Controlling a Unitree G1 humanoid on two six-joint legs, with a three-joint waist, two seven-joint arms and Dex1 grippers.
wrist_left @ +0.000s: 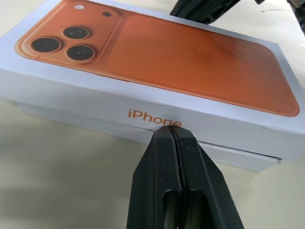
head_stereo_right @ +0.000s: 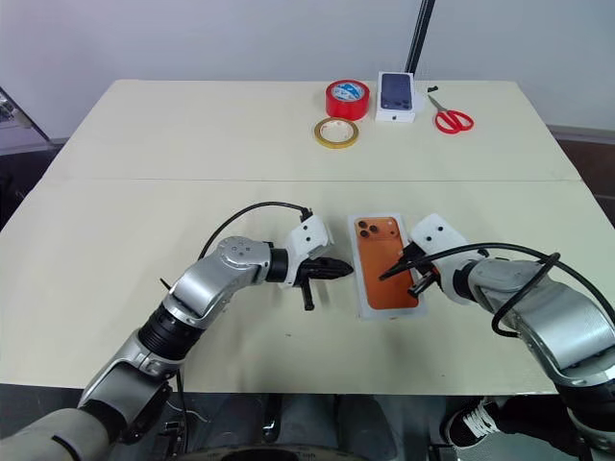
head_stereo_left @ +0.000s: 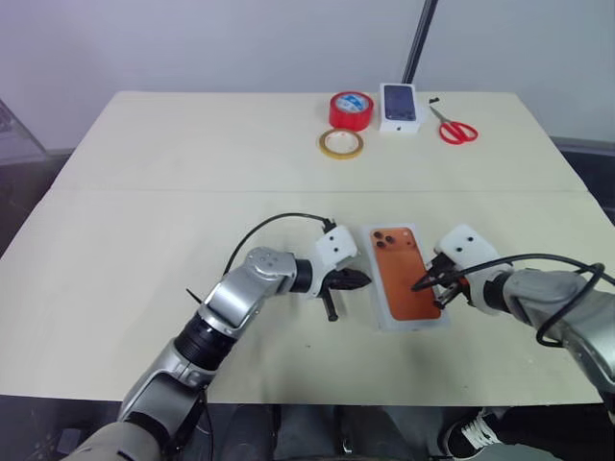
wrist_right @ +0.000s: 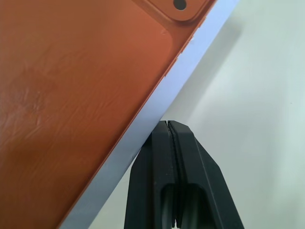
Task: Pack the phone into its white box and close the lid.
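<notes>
White rectangular lid (head_stereo_left: 411, 322), orange phone picture on top, seated on white box base (wrist_left: 238, 155); clenched left gripper (head_stereo_left: 357, 280) and right gripper (head_stereo_left: 423, 285) flank it, holding nothing.

The lid (head_stereo_left: 405, 277), white with an orange phone picture, sits on the white box (wrist_left: 238, 155); not fully down.

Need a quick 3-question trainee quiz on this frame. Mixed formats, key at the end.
1. True or false: the left gripper and the right gripper are both shut.
2. Multiple choice: the lid is
A) beside the tape rolls
B) on the white box, between the grippers
C) held in the air
3. Short answer: what lies furthest to the robot's right along the far edge of the table?

Key: 1 true; 2 B; 3 the red scissors.
</notes>
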